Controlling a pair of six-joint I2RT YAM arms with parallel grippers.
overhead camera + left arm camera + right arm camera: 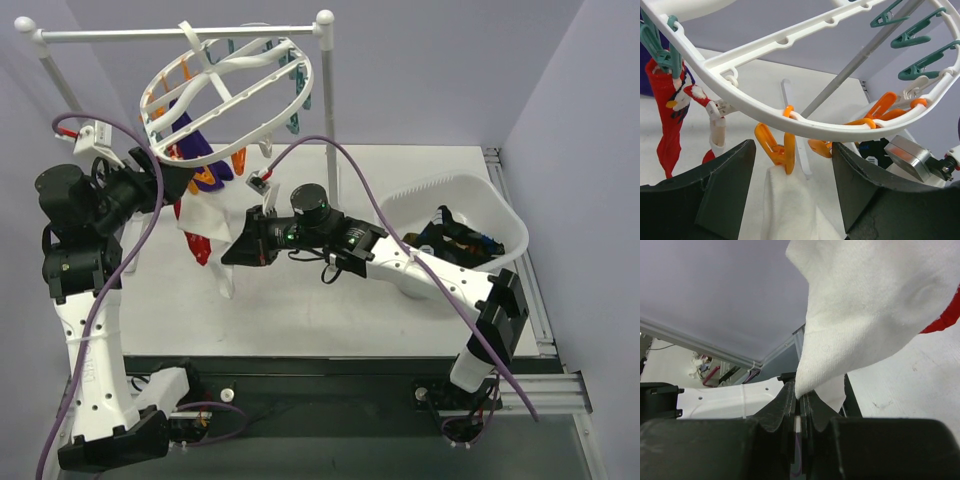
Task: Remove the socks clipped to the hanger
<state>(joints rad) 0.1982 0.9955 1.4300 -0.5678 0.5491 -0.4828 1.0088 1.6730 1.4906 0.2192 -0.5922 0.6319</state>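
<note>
Left tool [792, 180] stands apart, its fingers flanking the orange clip [776, 147] that pins the white sock [787, 212] to the hanger [805, 122]. Right tool [800, 402] is clamped on that sock's lower edge. Likely next: squeeze the clip, then pull down. Overhead, arms hide little of the sock; what lies in the basin [497, 205] is unclear.

Both arms [450, 283] are white with black joints [68, 268] and purple cables [371, 193].

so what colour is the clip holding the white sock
Orange clip, clearest in the left wrist view.
</note>
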